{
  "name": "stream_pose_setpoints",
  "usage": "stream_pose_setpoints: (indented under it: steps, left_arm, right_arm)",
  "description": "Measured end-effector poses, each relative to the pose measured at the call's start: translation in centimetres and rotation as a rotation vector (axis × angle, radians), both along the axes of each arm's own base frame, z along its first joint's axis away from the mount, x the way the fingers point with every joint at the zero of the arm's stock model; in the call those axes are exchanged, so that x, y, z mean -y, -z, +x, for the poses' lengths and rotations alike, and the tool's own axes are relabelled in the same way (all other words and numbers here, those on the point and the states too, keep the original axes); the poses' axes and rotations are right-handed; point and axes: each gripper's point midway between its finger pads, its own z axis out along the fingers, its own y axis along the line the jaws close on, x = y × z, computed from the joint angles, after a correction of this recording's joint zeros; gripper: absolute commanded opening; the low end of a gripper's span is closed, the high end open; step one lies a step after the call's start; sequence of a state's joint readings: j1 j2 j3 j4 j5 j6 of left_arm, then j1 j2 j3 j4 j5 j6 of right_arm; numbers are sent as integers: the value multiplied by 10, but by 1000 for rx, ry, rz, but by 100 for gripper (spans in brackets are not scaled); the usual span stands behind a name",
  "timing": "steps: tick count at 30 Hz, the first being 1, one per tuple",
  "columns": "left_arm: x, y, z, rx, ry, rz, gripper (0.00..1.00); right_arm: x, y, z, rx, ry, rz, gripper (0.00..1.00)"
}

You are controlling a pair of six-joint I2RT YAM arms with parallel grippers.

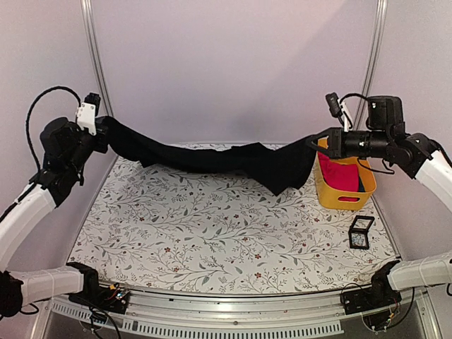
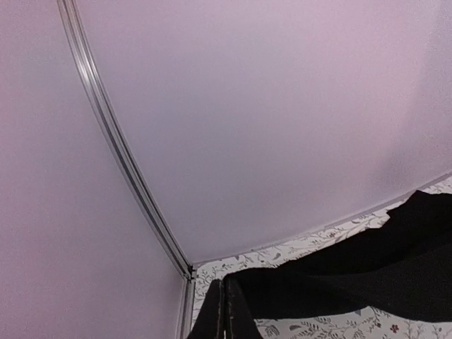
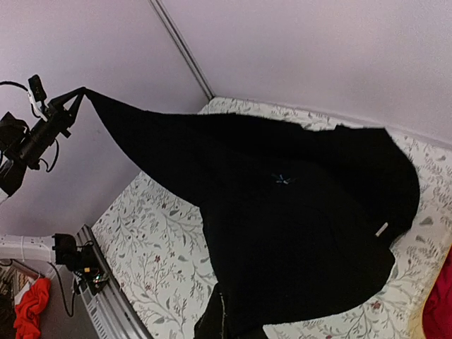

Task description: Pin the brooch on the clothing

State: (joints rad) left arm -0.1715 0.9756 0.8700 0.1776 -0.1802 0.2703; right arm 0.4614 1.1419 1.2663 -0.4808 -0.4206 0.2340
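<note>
The clothing (image 1: 212, 157), a black long-sleeved shirt, hangs stretched in the air across the back of the table, sagging in the middle. My left gripper (image 1: 106, 131) is shut on its left end, high at the back left; in the left wrist view the closed fingers (image 2: 224, 282) pinch black cloth (image 2: 353, 275). My right gripper (image 1: 313, 143) is shut on the right end, beside the basket. The right wrist view looks along the shirt (image 3: 296, 233), showing its small light-blue star-shaped brooch (image 3: 283, 179) and my left gripper (image 3: 79, 93) at the far end. The brooch cannot be made out in any other view.
A yellow basket (image 1: 344, 198) holding a bright pink garment (image 1: 339, 173) stands at the right edge, just below my right gripper. A small black square frame (image 1: 361, 232) lies in front of it. The floral tabletop (image 1: 212, 226) sits inside pale walls with metal corner posts (image 1: 95, 49).
</note>
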Motion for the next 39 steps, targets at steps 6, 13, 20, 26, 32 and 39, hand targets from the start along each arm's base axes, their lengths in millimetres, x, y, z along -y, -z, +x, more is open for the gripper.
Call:
stream_pose_setpoints:
  steps: [6,13,20,26,32,39]
  left_arm:
    - [6,56,-44,-202,37,26,0]
    - [-4,92,-81,-368,28,132,0]
    - [-3,156,-105,-663,59,252,0]
    - [-11,199,-124,-887,45,368,0]
    - [-19,245,-152,-1142,58,492,0]
    - [-18,260,-172,-1258,110,571,22]
  right_arm:
    - [-24,119,-63,-439,-114,-102,0]
    - [-9,186,-119,-835,-120,-196,0]
    - [1,233,-182,-1126,-185,-299,0]
    - [0,254,-207,-1260,-232,-397,0]
    - [13,267,-222,-1328,-232,-460,0]
    - [22,280,-222,-1345,-199,-525,37]
